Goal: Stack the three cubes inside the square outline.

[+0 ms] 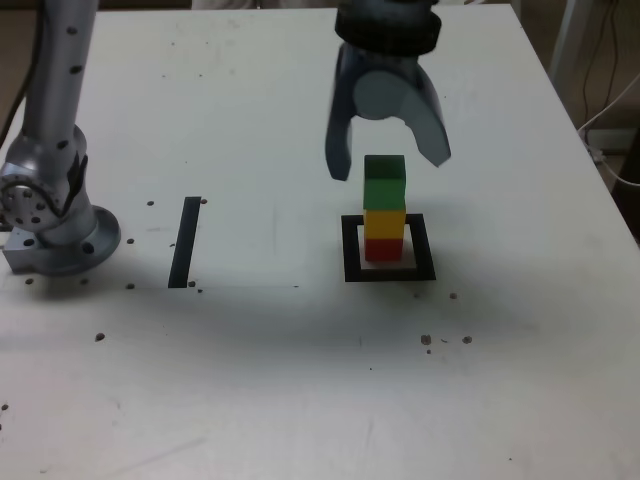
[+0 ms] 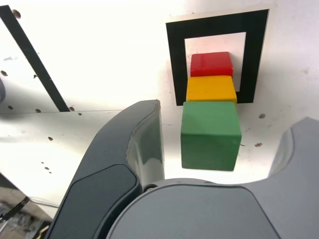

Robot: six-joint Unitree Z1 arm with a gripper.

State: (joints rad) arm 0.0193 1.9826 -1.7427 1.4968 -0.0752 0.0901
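Three cubes form one upright stack inside the square outline [image 1: 389,250]: the red cube [image 1: 383,248] at the bottom, the yellow cube [image 1: 384,222] on it, the green cube [image 1: 385,181] on top. My gripper [image 1: 389,160] hangs open just behind and above the green cube, one finger on each side, touching nothing. In the wrist view the green cube [image 2: 210,134] sits free between the spread fingers [image 2: 142,144], with the yellow cube [image 2: 211,89], the red cube [image 2: 212,63] and the square outline [image 2: 217,25] beyond it.
A straight black tape strip [image 1: 185,241] lies at the exterior view's left of the stack. The arm's metal base [image 1: 55,215] stands at the table's left edge. Small dark specks dot the white table [image 1: 300,380].
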